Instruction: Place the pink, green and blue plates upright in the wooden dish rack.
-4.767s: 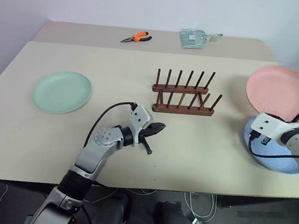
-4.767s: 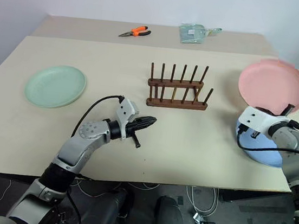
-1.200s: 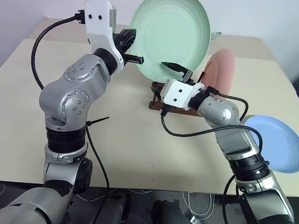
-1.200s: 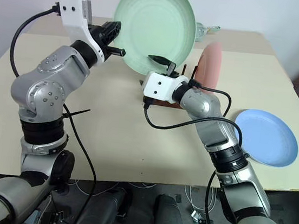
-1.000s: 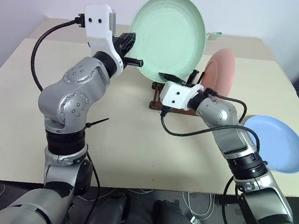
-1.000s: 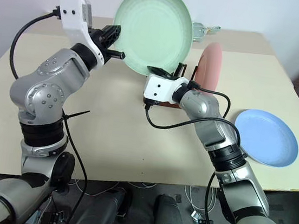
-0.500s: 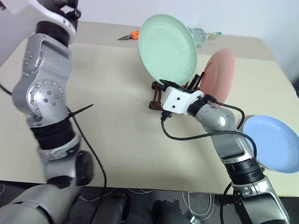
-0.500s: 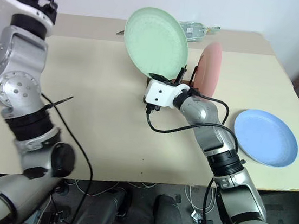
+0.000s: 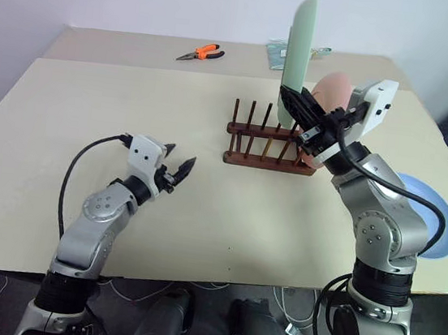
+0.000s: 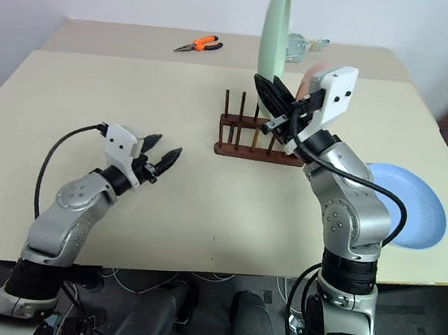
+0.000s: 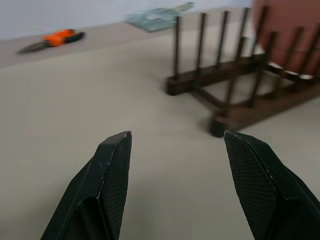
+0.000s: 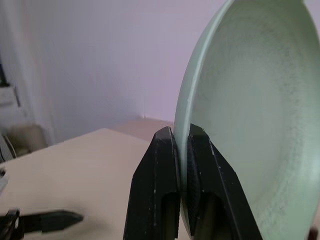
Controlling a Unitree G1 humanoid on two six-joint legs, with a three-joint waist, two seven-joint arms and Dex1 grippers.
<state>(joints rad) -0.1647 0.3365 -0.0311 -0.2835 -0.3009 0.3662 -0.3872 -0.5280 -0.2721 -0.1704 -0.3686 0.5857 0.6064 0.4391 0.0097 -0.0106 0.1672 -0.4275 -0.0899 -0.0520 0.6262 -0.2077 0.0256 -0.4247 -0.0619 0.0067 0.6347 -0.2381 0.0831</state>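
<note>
My right gripper (image 9: 297, 105) is shut on the lower rim of the green plate (image 9: 298, 50), which it holds upright and edge-on just above the wooden dish rack (image 9: 266, 140). In the right wrist view both fingers (image 12: 162, 165) clamp the rim of the green plate (image 12: 250, 100). The pink plate (image 9: 329, 89) stands in the rack's right end, partly hidden behind that gripper. To the right the blue plate (image 10: 419, 209) lies flat on the table. My left gripper (image 9: 177, 163) is open and holds nothing, low over the table left of the rack (image 11: 225, 85).
Orange pliers (image 9: 204, 53) and a clear packet (image 9: 277, 53) lie on the far table behind the rack. The table's front edge (image 9: 219, 277) runs close below both arms.
The left gripper has let go of the green plate, opened and dropped low to the table. The right gripper has rolled, turning the plate edge-on and upright over the rack.
</note>
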